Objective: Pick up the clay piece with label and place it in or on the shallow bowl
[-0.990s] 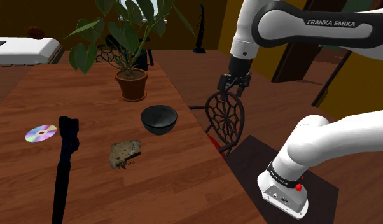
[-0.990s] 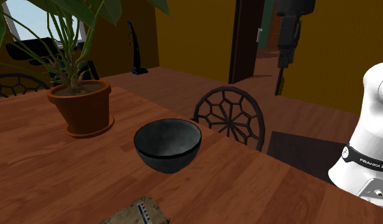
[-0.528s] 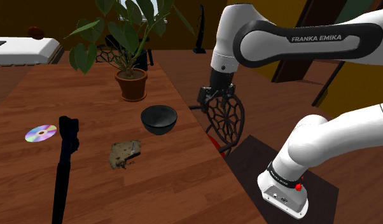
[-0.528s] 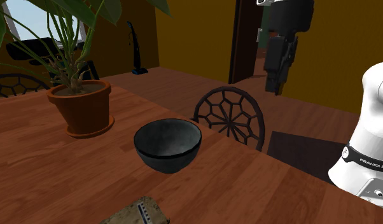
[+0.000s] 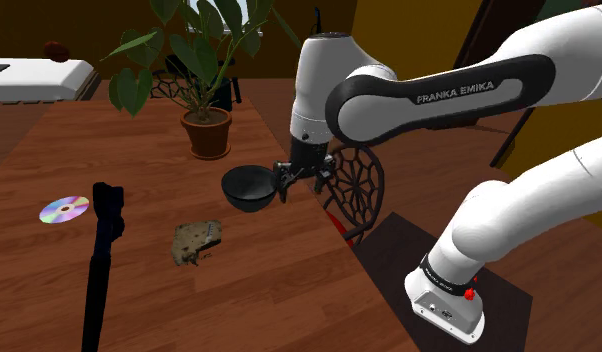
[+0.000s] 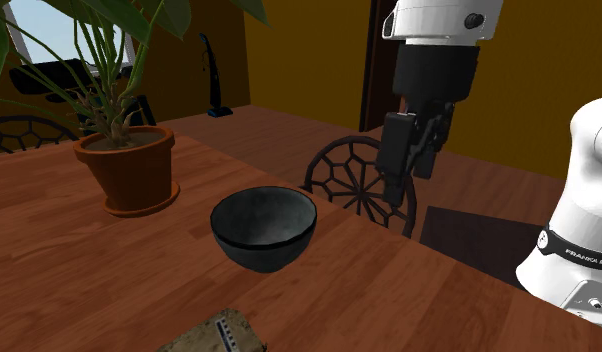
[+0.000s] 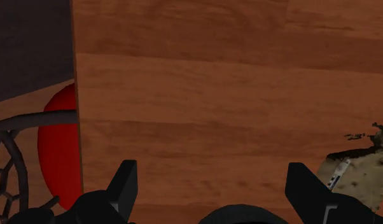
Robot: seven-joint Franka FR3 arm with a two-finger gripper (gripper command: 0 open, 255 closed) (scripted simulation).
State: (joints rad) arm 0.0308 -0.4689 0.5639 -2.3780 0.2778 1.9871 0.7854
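clay piece (image 5: pixel 196 241) w/ the pale label lies flat on the wooden counter (image 5: pixel 279 290), untouched. it sits near the dark shallow bowl (image 5: pixel 244 195) but apart from it, toward the shoulder view's lower left. the end effector (image 7: pixel 211 168) hangs above the counter's edge, just beside the bowl on the shoulder view's right. its fingers are spread wide w/ nothing btwn them but bare wood and the bowl's rim. in the wrist view the piece sits outside one finger, not in the gap.

step in hand looks like the reach: no grasp yet, so the task is barely begun. nxt move prob calls for sliding the end effector sideways past the bowl w/o clipping its rim, centring over the piece, then dropping low. the piece is thin and ragged-edged, so the fingers likely need to go nearly to the wood to catch it.

also on the counter: a potted plant (image 5: pixel 207 133) behind the bowl, a cd (image 5: pixel 64 210) and a long black obj (image 5: pixel 101 260) at the shoulder view's left. a web-backed chair (image 5: pixel 354 185) w/ a red seat (image 7: pixel 56 153) stands at the counter's edge. walls are mustard yellow, floor is wood.
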